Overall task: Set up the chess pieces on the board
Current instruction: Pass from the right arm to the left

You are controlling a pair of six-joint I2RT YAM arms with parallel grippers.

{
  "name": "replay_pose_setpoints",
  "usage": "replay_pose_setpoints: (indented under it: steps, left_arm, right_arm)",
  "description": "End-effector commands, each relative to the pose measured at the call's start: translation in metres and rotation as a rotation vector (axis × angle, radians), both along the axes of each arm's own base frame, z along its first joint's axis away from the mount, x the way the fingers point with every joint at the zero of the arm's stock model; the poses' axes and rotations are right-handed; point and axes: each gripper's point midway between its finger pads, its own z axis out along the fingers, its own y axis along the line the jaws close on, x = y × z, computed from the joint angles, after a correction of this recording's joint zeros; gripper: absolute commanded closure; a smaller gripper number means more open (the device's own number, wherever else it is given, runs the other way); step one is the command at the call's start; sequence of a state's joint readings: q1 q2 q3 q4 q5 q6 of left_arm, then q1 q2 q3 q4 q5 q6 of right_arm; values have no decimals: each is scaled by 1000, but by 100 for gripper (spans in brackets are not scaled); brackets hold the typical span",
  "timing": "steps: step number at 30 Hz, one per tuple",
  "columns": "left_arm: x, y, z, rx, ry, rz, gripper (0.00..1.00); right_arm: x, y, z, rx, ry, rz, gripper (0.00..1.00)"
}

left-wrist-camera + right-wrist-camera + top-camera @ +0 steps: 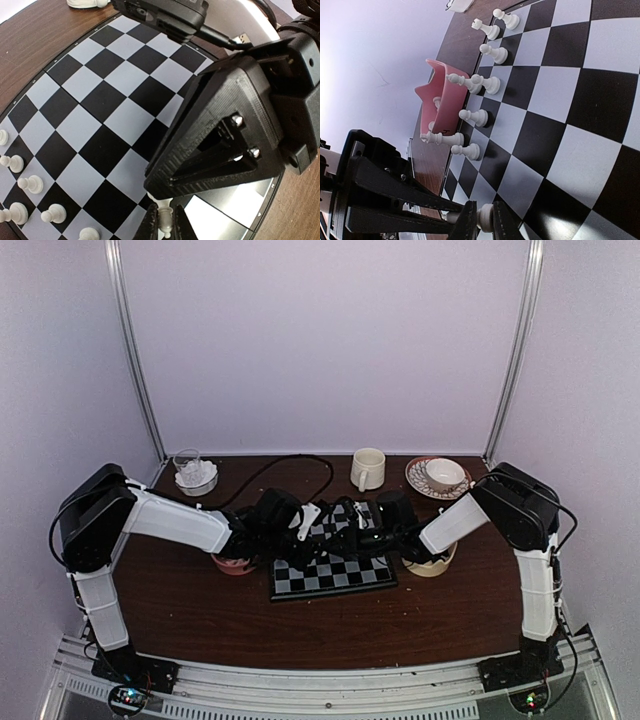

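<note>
The board [335,578] of black and pale grey checks lies at the table's middle. Both grippers meet just above it. My left gripper [166,226] is shut on the upper part of a small white chess piece [168,220]. My right gripper [485,221] is shut on the wide base of a white piece [484,217], apparently the same one, lying sideways between the two. Several white chess pieces [479,117] stand in two rows along the board's [560,100] left edge. From above, the left gripper [335,532] and right gripper [362,540] hide the held piece.
A pink bowl [233,563] with white pieces sits by the board's left side, a cream bowl [437,562] by its right. At the back stand a glass dish [195,473], a cream mug [367,469] and a cup on a saucer [443,476]. A black cable loops behind the board.
</note>
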State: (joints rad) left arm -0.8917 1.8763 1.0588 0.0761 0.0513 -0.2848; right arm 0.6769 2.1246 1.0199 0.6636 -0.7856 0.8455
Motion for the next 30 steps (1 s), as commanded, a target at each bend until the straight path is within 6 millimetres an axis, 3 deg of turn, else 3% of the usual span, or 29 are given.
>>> replay_pose_setpoints:
  steps: [1,4,8,16,25,30]
  left_arm:
    - [8,-8,11,-31,-38,0,90]
    - [7,-8,11,-25,-34,-2,93]
    - [6,-7,14,-21,-34,-3,98]
    - [5,3,44,-26,-57,21,99]
    - [9,36,83,62,-117,96,98]
    - [21,57,81,152,-10,138,96]
  right_arm:
    - [-1,-3,-9,-1,15,1,88]
    - [-1,-3,-8,2,14,1,87]
    - [-1,-5,0,6,-1,-2,76]
    - [6,-27,31,7,-82,-44,70]
    - [11,-58,62,-34,-242,-130,65]
    - [10,-66,70,-76,-300,-146,64]
